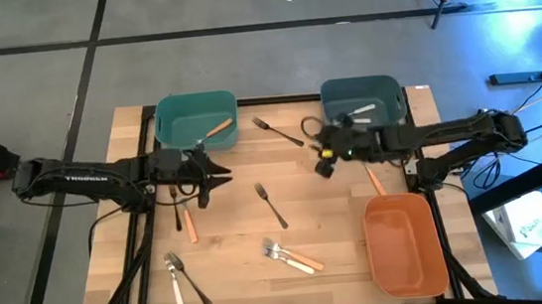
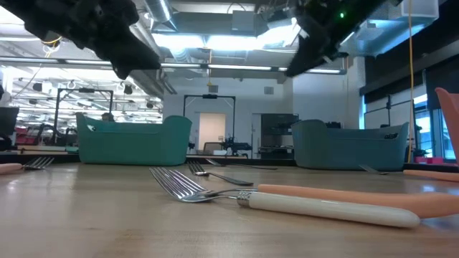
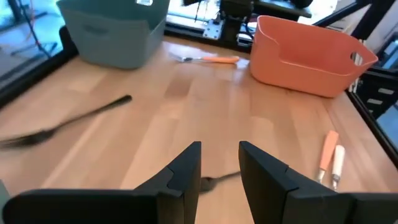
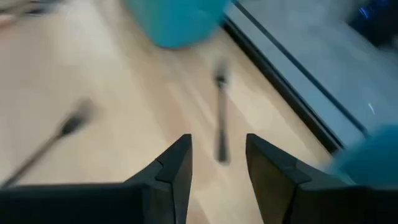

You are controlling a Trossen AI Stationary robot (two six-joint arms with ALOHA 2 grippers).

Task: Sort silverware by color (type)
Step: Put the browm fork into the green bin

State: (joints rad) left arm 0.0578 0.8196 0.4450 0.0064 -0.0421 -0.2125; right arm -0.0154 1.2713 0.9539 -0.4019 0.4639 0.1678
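Note:
The silverware lies scattered on the wooden table: dark forks (image 1: 277, 130) (image 1: 271, 204), a cream- and orange-handled pair (image 1: 291, 257), and several more at the near left (image 1: 184, 280). An orange-handled piece (image 1: 217, 129) lies in the teal bin (image 1: 170, 122). Two pale-handled ones lie in the blue-grey bin (image 1: 385, 89). My left gripper (image 1: 219, 177) (image 3: 219, 162) hovers open and empty, just in front of the teal bin. My right gripper (image 1: 322, 162) (image 4: 217, 158) hovers open and empty in front of the blue-grey bin, above a dark fork (image 4: 221, 118).
An orange bin (image 1: 405, 244) stands at the near right of the table. An orange-handled piece (image 1: 374, 179) lies between it and the right arm. The table has a black frame along its edges (image 1: 276, 99). Bare wood shows in the middle of the table (image 1: 327, 216).

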